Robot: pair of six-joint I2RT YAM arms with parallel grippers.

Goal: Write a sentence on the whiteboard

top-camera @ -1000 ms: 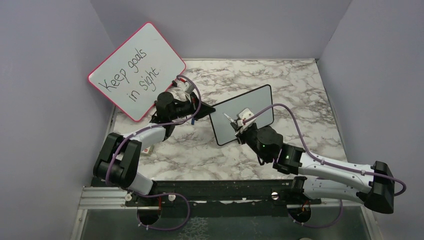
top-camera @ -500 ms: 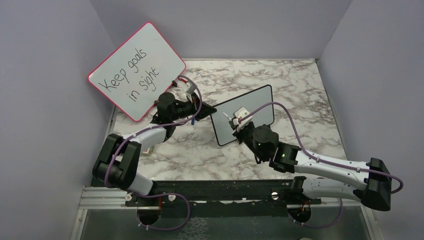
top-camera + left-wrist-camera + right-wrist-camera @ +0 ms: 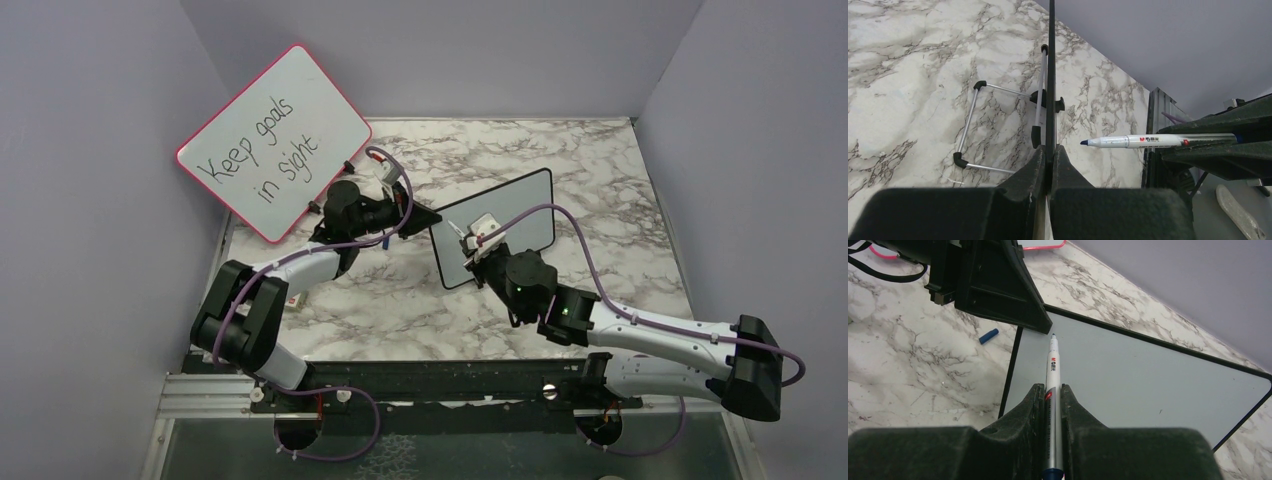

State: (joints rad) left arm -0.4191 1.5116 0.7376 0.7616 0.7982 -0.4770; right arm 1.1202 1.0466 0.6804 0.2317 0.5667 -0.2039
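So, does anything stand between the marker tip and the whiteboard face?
Nothing visible does. The marker, shut in the right gripper, points at the blank whiteboard with open air between. The left gripper clamps the board's edge just beside the tip, not in its path.

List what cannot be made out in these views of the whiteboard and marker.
- Left wrist: the whiteboard shows edge-on, so its writing face is hidden.
- Right wrist: the left jaws cover the whiteboard's corner beside the marker tip; contact is unclear.
- Top external: the marker's tip is too small to see.
- Right wrist: the red-framed board is cut off by the top edge.
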